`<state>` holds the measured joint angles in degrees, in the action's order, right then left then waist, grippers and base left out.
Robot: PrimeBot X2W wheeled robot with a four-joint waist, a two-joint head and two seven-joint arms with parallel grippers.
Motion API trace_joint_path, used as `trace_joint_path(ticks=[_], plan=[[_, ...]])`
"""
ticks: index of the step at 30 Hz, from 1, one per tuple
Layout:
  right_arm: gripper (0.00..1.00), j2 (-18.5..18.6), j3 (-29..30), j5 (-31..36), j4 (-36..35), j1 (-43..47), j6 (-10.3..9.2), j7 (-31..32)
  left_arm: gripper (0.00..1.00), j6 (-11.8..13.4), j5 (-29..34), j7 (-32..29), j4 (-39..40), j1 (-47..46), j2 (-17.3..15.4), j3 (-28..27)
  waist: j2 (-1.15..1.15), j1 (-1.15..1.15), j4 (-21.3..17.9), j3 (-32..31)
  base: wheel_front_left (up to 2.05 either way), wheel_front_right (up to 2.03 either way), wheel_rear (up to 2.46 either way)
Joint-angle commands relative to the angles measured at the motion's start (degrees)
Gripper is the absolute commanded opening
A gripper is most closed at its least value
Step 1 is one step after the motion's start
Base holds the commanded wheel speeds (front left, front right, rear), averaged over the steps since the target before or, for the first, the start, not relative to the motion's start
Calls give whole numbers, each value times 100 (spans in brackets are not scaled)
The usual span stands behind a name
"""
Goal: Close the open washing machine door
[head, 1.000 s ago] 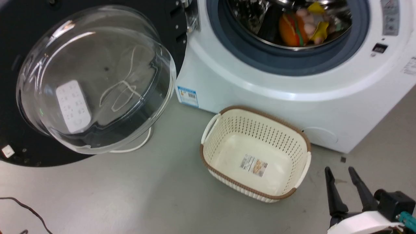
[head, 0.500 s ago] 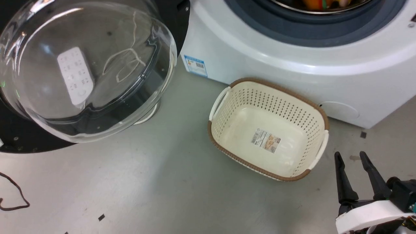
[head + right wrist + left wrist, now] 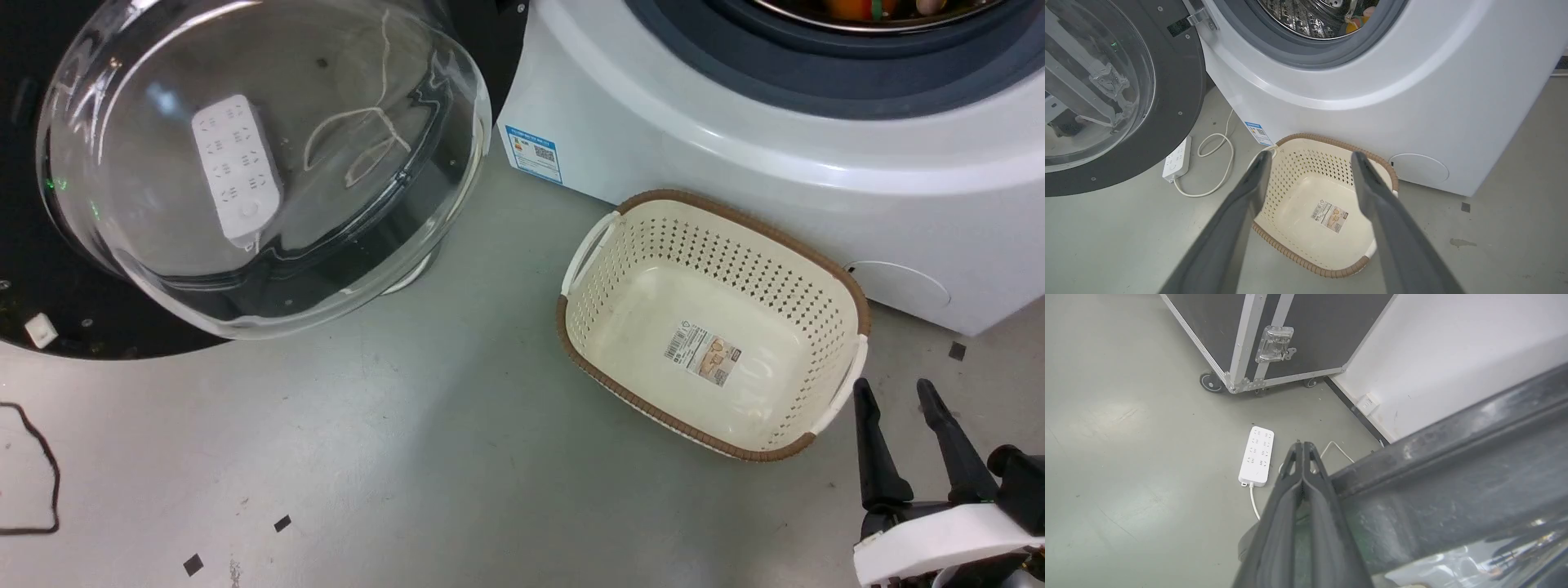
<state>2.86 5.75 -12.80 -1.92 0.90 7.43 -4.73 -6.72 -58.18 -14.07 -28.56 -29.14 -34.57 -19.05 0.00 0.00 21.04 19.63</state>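
Note:
The washing machine door (image 3: 343,245) stands swung open at the upper left, its clear glass bowl bulging toward me inside the black rim. To its right is the white washing machine (image 3: 735,163), with the grey-gasketed drum opening (image 3: 1310,36) holding colourful items. My left gripper (image 3: 1303,444) is shut on nothing and hangs beside the door's dark outer rim (image 3: 1453,465), above the floor behind it. Whether it touches the rim I cannot tell. My right gripper (image 3: 891,389) is open and empty, low on the right by the basket, far from the door (image 3: 1167,102).
A cream perforated basket (image 3: 841,286) sits empty on the floor before the washer. A white power strip (image 3: 1256,461) and its cord lie behind the door, near a black wheeled flight case (image 3: 1274,335) and a white wall. A dark cable (image 3: 33,465) loops at the left.
The head camera has tilted down and shifted, so the drum has slid off the top of the picture. The door still stands open. The right gripper keeps its open pose.

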Motion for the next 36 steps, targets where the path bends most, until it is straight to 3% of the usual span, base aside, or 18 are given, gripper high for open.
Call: trace_joint_path(ticks=[1,6,11,27,36], plan=[[100,1,14,-63,-2,3,5,-53,0,-49,-267,-165,57,108,-108,94,0,0,13,-15,0,0,0],[100,1,43,-170,80,16,6,-137,0,-76,-1044,-772,362,478,-419,426,0,0,65,-83,0,0,0],[100,1,31,-301,285,88,6,-272,0,-76,-1436,-1232,874,996,-579,790,0,0,64,-300,0,0,0],[100,1,106,-814,1118,100,6,-876,0,-77,-1361,-1308,3265,2694,-763,2320,0,0,-163,-1130,0,0,0],[100,1,264,-1011,1384,171,6,-1007,0,-77,-984,-1279,4546,2829,-744,3374,0,0,-448,-1424,0,0,0]])
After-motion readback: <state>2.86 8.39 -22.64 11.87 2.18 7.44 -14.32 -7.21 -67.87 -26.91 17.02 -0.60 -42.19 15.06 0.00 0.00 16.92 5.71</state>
